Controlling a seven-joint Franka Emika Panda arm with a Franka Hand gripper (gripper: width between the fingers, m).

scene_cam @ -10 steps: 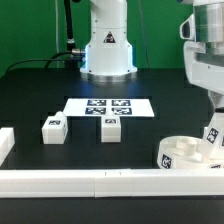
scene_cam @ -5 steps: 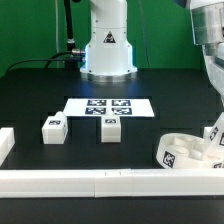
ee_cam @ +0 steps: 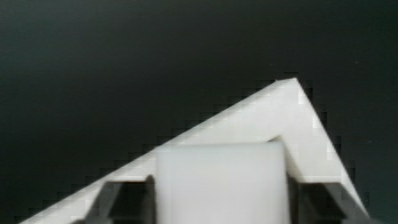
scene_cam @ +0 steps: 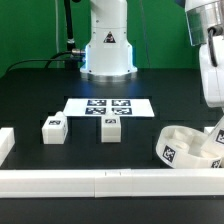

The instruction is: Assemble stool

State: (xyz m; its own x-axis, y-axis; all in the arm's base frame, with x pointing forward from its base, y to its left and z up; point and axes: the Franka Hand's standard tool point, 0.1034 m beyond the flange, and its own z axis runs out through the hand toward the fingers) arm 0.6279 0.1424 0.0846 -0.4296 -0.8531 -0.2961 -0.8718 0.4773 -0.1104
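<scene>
The round white seat [scene_cam: 185, 148] lies at the exterior view's right, with a tag on its side wall, and it looks tilted. My gripper [scene_cam: 217, 122] hangs over its right side at the frame edge. In the wrist view the gripper [ee_cam: 217, 203] is shut on a white leg [ee_cam: 217, 178], which sits between the two dark fingers [ee_cam: 125, 203]. The lower end of that leg [scene_cam: 217, 141] reaches into the seat's top. A white wedge, probably a corner of the rail [ee_cam: 267, 120], lies behind it. Two more legs [scene_cam: 53, 128] [scene_cam: 111, 128] stand on the black table in front of the marker board.
The marker board [scene_cam: 109, 107] lies mid-table in front of the robot base [scene_cam: 107, 50]. A long white rail [scene_cam: 100, 182] runs along the front edge. A white rail block [scene_cam: 5, 145] stands at the exterior view's left.
My arm has turned almost in place with the leg. The leg's tag still shows. The seat has moved and now looks lifted or tipped toward the camera.
</scene>
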